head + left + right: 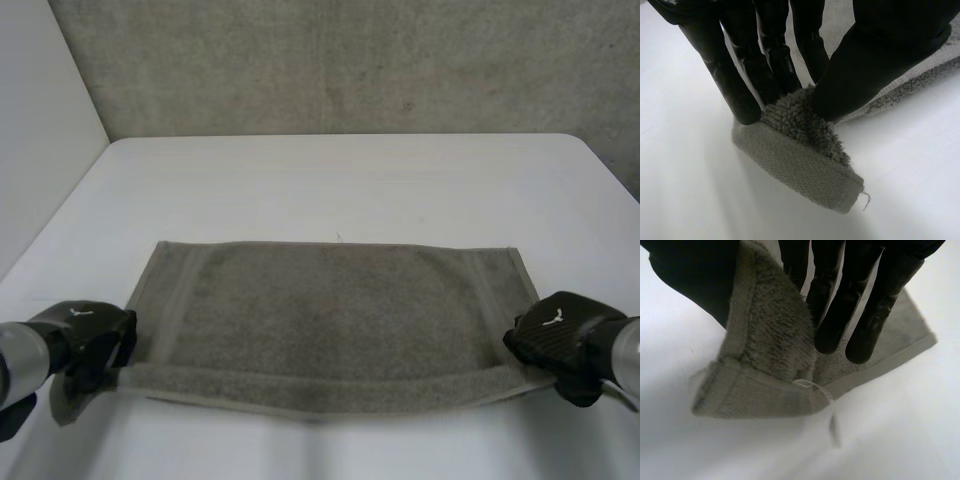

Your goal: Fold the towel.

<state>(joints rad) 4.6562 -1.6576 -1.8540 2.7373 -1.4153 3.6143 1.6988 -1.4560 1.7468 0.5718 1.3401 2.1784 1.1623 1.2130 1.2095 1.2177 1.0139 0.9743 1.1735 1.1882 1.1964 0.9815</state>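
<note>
Grey-green towel [335, 320] lies spread flat on the white table [350, 180], long edge toward the robot | left hand [92, 342] pinches the towel's near left corner between thumb and fingers [742, 95] | right hand [560, 340] pinches the near right corner, thumb against fingers [862, 335], corner bunched and lifted slightly
</note>
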